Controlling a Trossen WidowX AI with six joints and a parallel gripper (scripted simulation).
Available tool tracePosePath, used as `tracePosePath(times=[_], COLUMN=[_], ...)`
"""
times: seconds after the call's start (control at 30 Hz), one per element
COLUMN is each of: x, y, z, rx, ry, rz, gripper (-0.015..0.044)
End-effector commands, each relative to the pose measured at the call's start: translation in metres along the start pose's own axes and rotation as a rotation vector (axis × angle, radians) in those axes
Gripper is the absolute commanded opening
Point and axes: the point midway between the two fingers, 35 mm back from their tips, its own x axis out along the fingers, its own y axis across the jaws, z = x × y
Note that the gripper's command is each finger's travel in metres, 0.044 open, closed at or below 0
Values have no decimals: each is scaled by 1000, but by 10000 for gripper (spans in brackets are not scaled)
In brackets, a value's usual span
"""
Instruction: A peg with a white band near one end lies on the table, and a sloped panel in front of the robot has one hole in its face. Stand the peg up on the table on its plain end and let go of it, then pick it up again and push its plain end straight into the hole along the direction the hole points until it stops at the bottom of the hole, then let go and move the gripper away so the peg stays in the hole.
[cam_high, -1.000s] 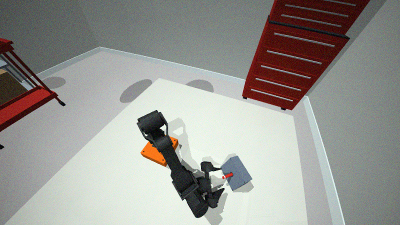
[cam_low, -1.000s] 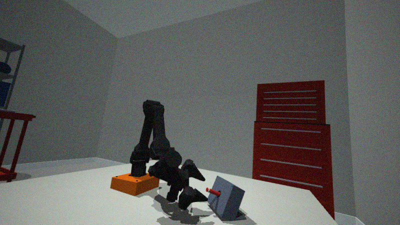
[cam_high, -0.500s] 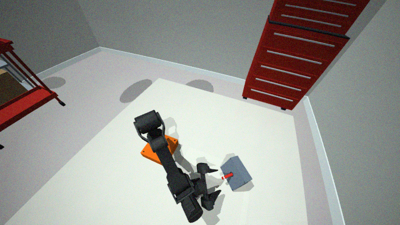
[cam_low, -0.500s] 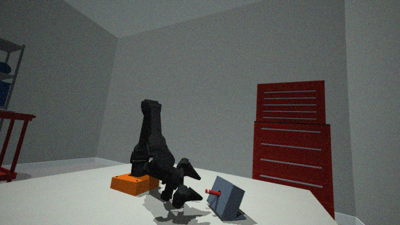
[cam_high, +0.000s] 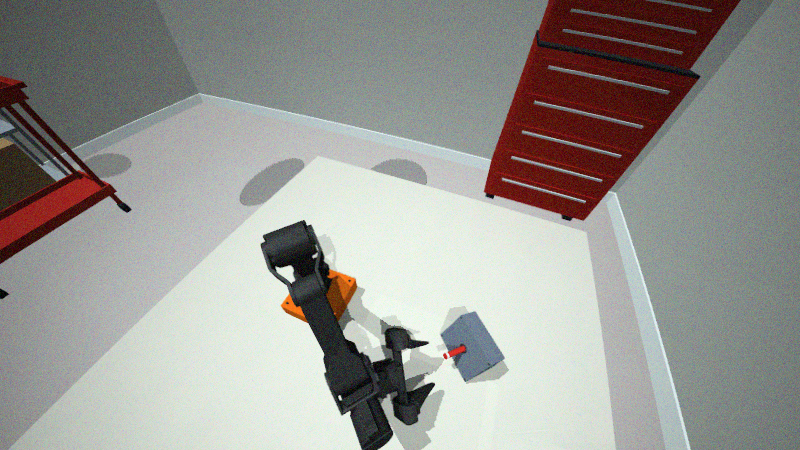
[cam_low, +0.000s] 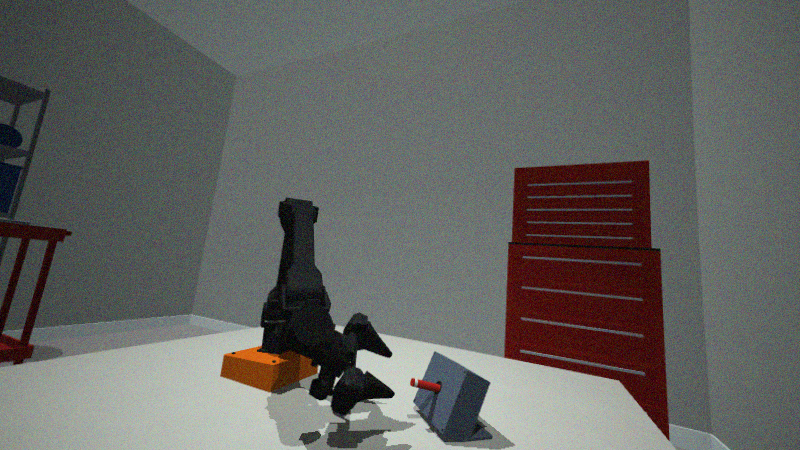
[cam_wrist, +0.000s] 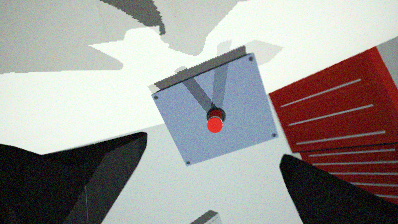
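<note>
The red peg (cam_high: 455, 352) (cam_low: 427, 385) (cam_wrist: 215, 124) sits in the hole of the sloped blue-grey panel (cam_high: 480, 341) (cam_low: 455, 391) (cam_wrist: 180, 120). Its white-banded end points out of the face, toward the arm. How deep its plain end sits inside is hidden. My gripper (cam_high: 430, 363) (cam_low: 392, 375) (cam_wrist: 214, 149) is wide open and empty. Its fingertips stand back from the peg's outer end, one to each side, touching neither peg nor panel.
The arm's orange base (cam_high: 341, 291) (cam_low: 251, 372) stands behind the gripper on the white table (cam_high: 447, 246) (cam_low: 195, 414). A red drawer cabinet (cam_high: 581, 117) (cam_low: 581, 302) (cam_wrist: 330, 107) stands beyond the table. A red cart (cam_high: 50, 209) (cam_low: 33, 279) is at the left.
</note>
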Motion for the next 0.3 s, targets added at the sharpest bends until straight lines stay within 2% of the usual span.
tracePosePath(times=[0.0, 0.27], x=[-6, -13], y=[0, -3], z=[-2, -8], rx=[-11, -11], ry=[9, 9], rz=[-1, -1], gripper=[440, 440])
